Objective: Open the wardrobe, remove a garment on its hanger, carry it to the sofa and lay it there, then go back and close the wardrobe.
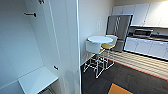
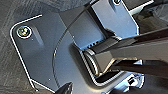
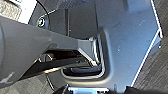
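- White wardrobe is seen open at the left of the head view, with black pegs inside.
- Round table with stools stands beyond, near kitchen cabinets.
- Jaws' state cannot be told.

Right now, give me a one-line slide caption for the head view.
Open white wardrobe with black pegs close on the left; round white table and stools beyond, kitchen cabinets behind.

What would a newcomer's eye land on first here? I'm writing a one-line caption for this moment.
The open white wardrobe fills the left of the head view, its white interior showing black pegs and a low shelf. To its right, a round white table with tall stools stands near a steel fridge and white kitchen cabinets.
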